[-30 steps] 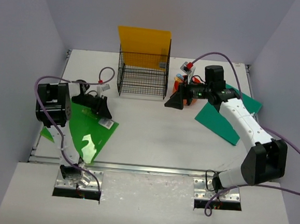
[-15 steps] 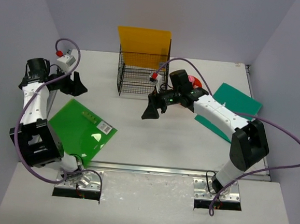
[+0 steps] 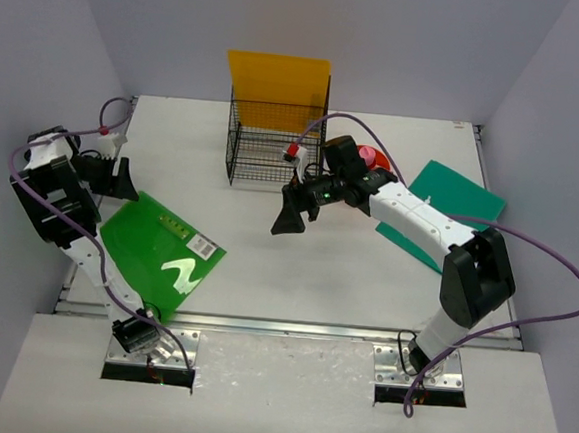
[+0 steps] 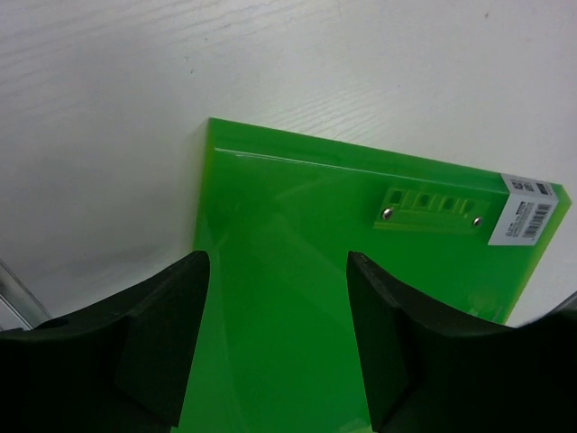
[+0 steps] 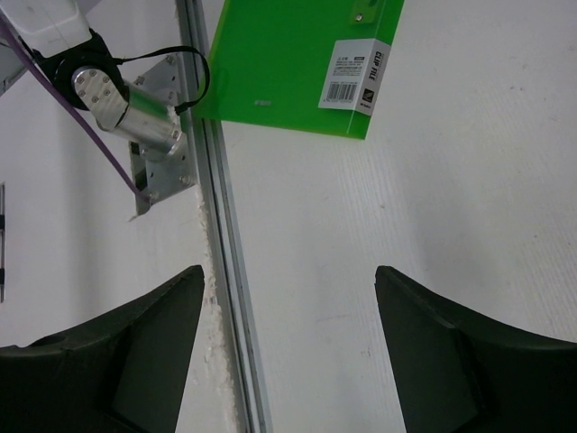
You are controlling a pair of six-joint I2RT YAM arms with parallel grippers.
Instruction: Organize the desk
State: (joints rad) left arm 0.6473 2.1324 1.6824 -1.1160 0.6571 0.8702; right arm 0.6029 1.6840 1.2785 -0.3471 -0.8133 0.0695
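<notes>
Left claw (image 4: 278, 266) partly hides the green folder (image 4: 297, 194).

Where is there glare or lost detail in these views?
Top external: white glare streak on the flat bright green plastic clip file. Left wrist: file sharp, left tool dark, featureless. Right wrist: white barcode label legible, right tool equally dark.

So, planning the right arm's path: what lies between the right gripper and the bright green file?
Only bare white desk, as the top view shows; nothing else separates the right gripper from the bright green file.
</notes>
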